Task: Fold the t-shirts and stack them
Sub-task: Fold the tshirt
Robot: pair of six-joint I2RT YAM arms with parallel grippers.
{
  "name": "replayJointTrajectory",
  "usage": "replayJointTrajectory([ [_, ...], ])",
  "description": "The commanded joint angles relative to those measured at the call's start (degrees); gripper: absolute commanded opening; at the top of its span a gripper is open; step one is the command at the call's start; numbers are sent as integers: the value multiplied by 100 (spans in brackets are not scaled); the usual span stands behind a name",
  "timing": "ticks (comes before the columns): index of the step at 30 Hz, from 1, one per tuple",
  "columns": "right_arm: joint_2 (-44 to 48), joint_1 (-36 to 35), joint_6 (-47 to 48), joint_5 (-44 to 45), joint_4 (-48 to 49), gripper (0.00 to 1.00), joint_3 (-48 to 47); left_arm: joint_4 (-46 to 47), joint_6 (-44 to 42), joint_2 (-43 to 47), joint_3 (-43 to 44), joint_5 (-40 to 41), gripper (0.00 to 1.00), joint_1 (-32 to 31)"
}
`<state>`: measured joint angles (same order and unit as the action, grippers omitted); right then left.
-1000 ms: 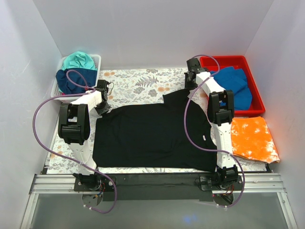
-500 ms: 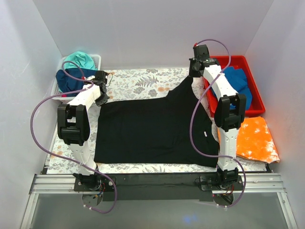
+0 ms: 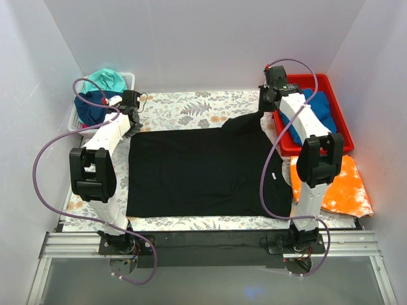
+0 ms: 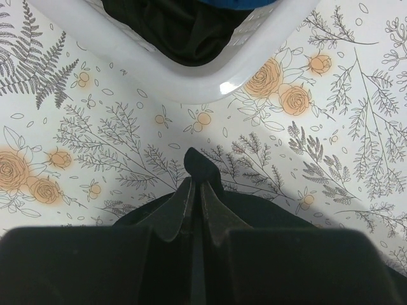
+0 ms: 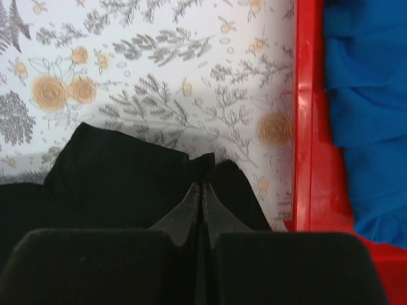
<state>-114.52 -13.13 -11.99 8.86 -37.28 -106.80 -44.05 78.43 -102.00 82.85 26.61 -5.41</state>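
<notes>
A large black t-shirt [image 3: 203, 171] lies spread across the middle of the flowered cloth, with a small white label [image 3: 273, 176] near its right side. My left gripper [image 3: 133, 113] is shut on the shirt's far left corner, a pinch of black cloth [image 4: 202, 166] poking out past the tips. My right gripper [image 3: 266, 107] is shut on the far right corner [image 5: 205, 166], lifted beside the red bin. Blue shirts [image 3: 318, 111] fill that bin. An orange mottled shirt [image 3: 343, 184] lies at the right. Teal [image 3: 105, 79] and navy [image 3: 94, 107] shirts sit in the white basket.
The red bin [image 3: 283, 136] stands at the back right, its wall [image 5: 304, 127] close beside my right fingers. The white basket [image 4: 159, 70] stands at the back left, just beyond my left fingers. White walls enclose the table on three sides.
Both arms have moved toward the back of the table, pulling the black shirt's far edge with them. The shirt's far edge is now lifted off the table and farther back.
</notes>
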Motion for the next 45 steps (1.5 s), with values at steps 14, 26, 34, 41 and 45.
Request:
replayJointTrajectory([
  [14,2327,38,-111,-78,238,1,2224,-480,426,892,-796,55,0,-13],
  [26,3699,47,-348,-244,247,1,4377,-956,1095,1270,-1736,-68,0,-13],
  [34,4165,38,-453,-245,142,1,5187,-1026,1315,1191,-2080,-174,0,-13],
  [41,4350,38,-489,-69,2,1,5477,-1237,1446,1147,-2194,-148,0,-13],
  [45,4394,38,-480,72,-86,1,5512,-1351,1526,1103,-2247,-165,0,-13],
])
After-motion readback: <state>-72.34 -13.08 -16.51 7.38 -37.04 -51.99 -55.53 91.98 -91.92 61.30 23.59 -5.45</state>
